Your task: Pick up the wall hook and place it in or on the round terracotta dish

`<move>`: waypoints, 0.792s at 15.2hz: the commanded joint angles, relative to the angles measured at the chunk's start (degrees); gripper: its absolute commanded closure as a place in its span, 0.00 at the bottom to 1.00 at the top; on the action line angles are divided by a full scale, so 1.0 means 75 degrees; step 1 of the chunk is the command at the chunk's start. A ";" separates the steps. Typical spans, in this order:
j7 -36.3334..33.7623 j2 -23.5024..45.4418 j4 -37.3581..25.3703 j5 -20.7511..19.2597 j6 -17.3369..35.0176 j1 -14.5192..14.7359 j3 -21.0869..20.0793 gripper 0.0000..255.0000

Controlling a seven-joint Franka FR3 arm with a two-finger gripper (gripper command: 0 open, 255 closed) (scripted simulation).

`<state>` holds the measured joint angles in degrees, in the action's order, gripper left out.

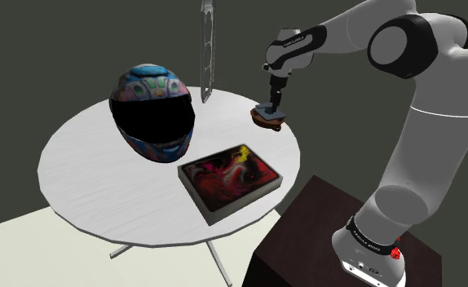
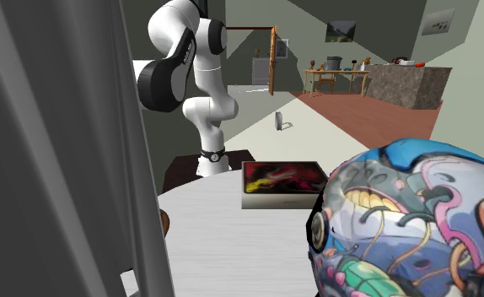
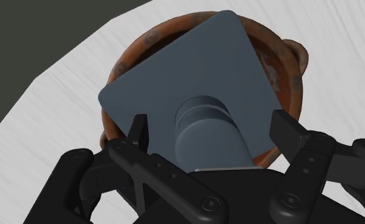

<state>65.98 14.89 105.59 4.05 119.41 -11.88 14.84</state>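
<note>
The wall hook [image 3: 194, 76] is a grey-blue square plate with a short round peg, and it lies tilted across the round terracotta dish [image 3: 273, 51]. In the wrist view my gripper [image 3: 213, 127] is open; its fingers [image 3: 137, 130] stand either side of the peg with gaps and touch nothing. Seen from the shoulder view, the gripper [image 1: 274, 103] points down just above the hook [image 1: 266, 109] in the dish [image 1: 269, 123], near the table's edge on the far right. A sliver of the dish [image 2: 164, 222] shows in the second exterior view.
A colourful motorcycle helmet [image 1: 153, 110] and a flat box with a red swirled top [image 1: 228, 178] share the round white table [image 1: 77, 159]. A tall grey upright piece [image 1: 207, 49] stands behind the helmet. The dark stand [image 1: 322, 236] sits at lower right.
</note>
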 commanded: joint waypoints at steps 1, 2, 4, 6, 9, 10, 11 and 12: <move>-0.0021 -0.0091 -0.0141 -0.0032 -0.0229 0.0007 0.0010 0.00; -0.0040 -0.0174 -0.0294 -0.0061 -0.0461 0.0012 0.0018 0.00; -0.0069 -0.0299 -0.0595 -0.0104 -0.0883 0.0019 0.0030 0.00; -0.0069 -0.0299 -0.0594 -0.0104 -0.0883 0.0018 0.0029 0.00; -0.0069 -0.0299 -0.0595 -0.0104 -0.0883 0.0018 0.0029 0.00; -0.0069 -0.0299 -0.0595 -0.0104 -0.0883 0.0018 0.0029 0.00; -0.0069 -0.0299 -0.0595 -0.0104 -0.0883 0.0018 0.0029 0.00; -0.0069 -0.0299 -0.0595 -0.0104 -0.0883 0.0018 0.0029 0.00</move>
